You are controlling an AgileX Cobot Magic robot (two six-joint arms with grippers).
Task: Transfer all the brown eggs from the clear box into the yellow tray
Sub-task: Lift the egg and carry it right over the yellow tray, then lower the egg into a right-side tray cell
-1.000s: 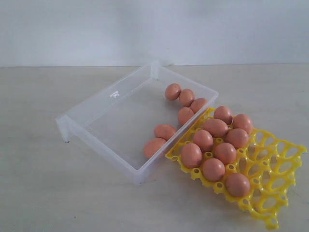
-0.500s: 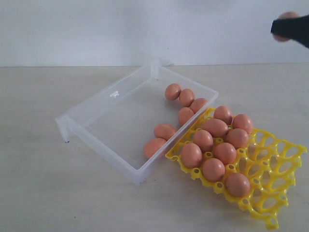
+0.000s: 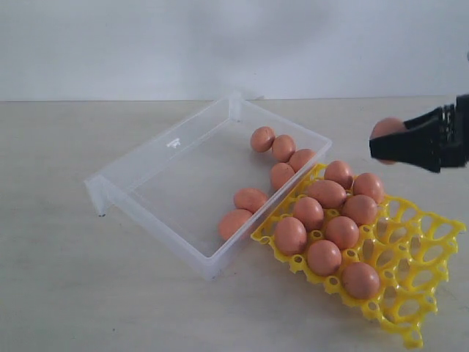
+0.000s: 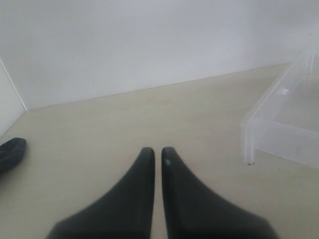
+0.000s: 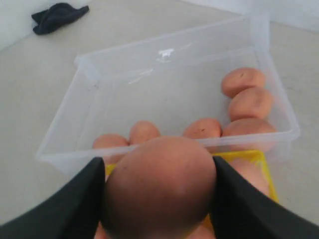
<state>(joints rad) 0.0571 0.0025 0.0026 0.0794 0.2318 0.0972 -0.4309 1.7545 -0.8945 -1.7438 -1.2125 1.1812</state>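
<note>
Right gripper: jaws closed around one brown egg, carried in the air above the far end of the yellow tray. Left gripper: fingers drawn together with only a slit between, holding nothing, parked beyond the clear box, on the side away from the tray. Box stock: six brown eggs, bunched along the wall nearest the tray. Tray stock: filled cups cluster on the side next to the box, and open cups run along the outer side. Handling: lower straight down into an open cup bordering the cluster and part the jaws only once the egg is seated. Clearance: pegs and neighbouring eggs crowd the inner cups, while the outer rows leave finger room.
</note>
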